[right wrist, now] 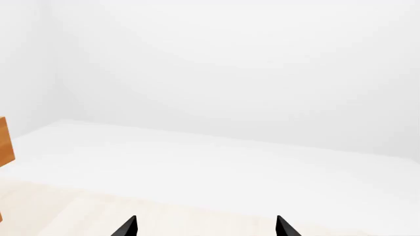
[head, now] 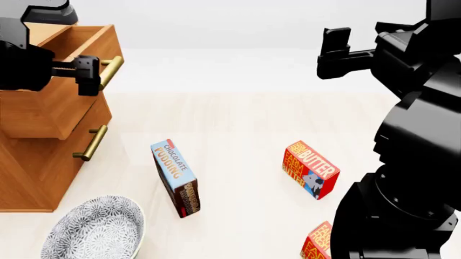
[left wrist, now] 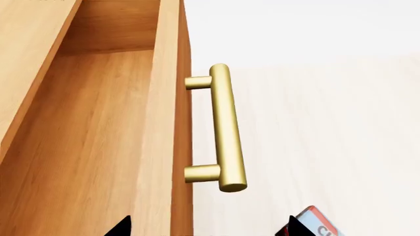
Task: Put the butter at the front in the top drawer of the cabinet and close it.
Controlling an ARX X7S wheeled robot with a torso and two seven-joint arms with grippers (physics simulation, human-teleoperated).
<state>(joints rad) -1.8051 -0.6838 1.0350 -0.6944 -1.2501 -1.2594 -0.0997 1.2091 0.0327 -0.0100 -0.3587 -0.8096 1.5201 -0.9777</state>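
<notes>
Two butter cartons [head: 311, 169] [head: 318, 243] — one pudding [head: 176, 178].

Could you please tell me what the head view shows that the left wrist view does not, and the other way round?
Only the head view shows the whole chocolate pudding carton, the patterned bowl, both butter cartons, the lower drawer handle, and the raised right claw, empty.

Only the left wrist view shows the top drawer interior, where no carton is visible.

Both show the drawer pulled open, its brass handle, and the left claw open by the handle, not gripping it.
</notes>
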